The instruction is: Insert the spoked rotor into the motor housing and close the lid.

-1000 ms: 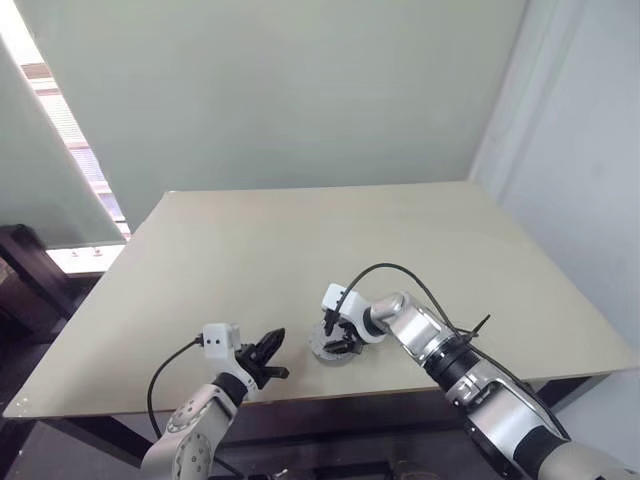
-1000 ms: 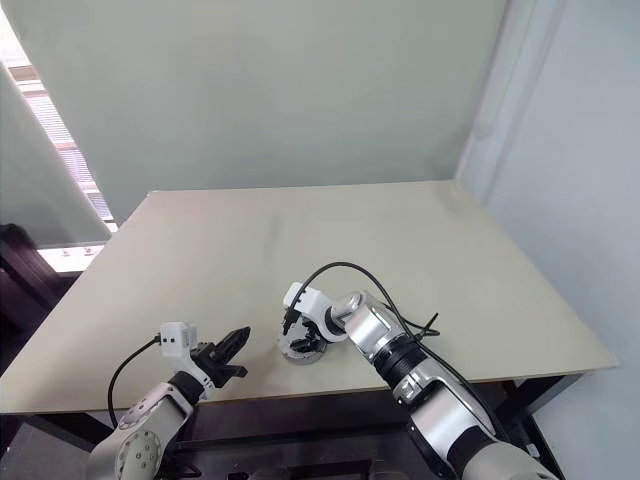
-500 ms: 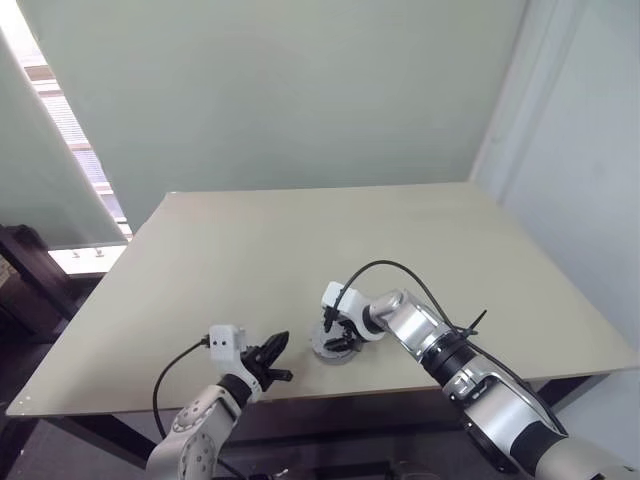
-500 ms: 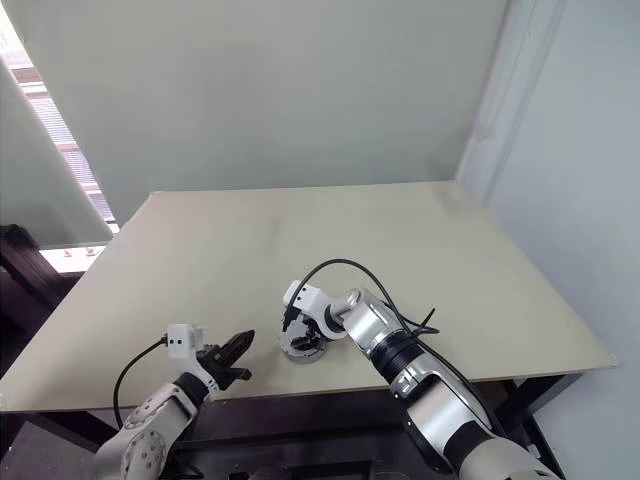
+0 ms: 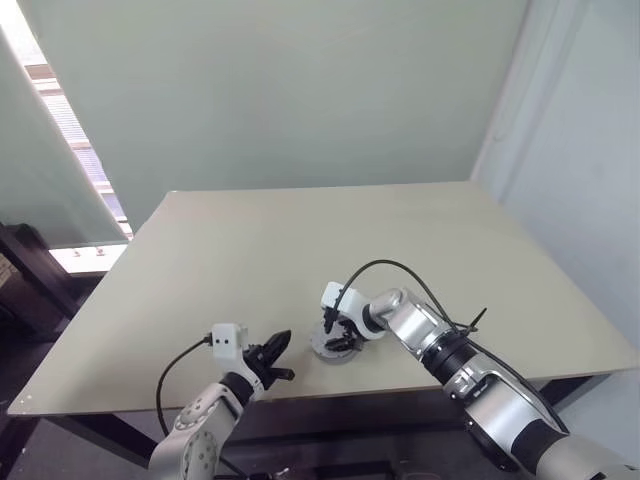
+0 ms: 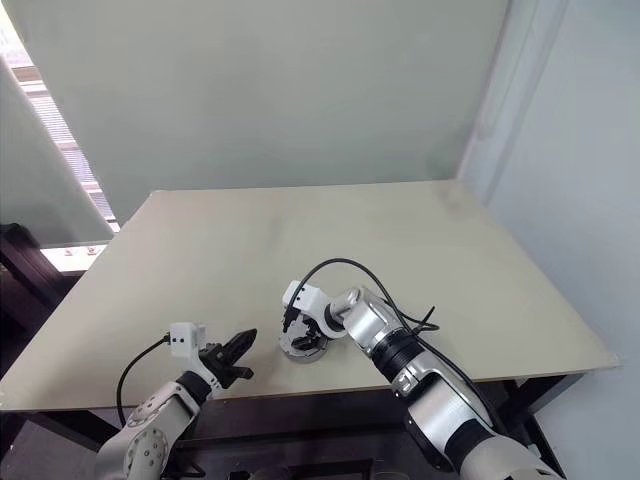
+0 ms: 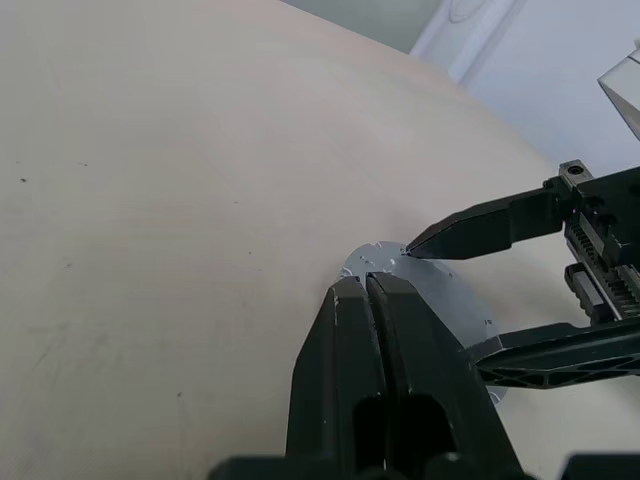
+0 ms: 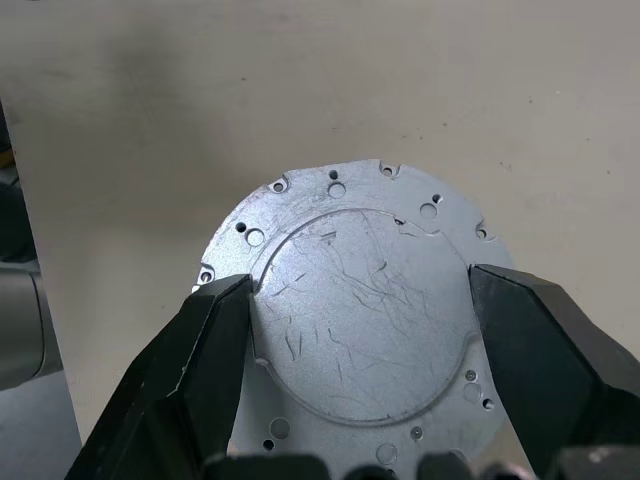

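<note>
A round grey metal disc [image 8: 362, 330] with a scratched raised centre and small holes along its rim lies flat on the table near the front edge [image 5: 322, 351]. Whether it is the lid or the back of the motor housing, I cannot tell. The spoked rotor is hidden or out of view. My right gripper [image 5: 338, 336] points steeply down at the disc, its two black fingers [image 8: 215, 330] pressed against opposite sides of the raised centre. My left gripper [image 5: 275, 353] hovers a short way to the disc's left, shut and empty, its tips [image 7: 365, 287] pointing at the disc's rim [image 7: 372, 262].
The beige table [image 5: 300, 250] stretches far back to a pale wall. A black cable [image 5: 385, 268] arcs over the right wrist. The table's front edge [image 5: 120, 398] runs just under the left gripper.
</note>
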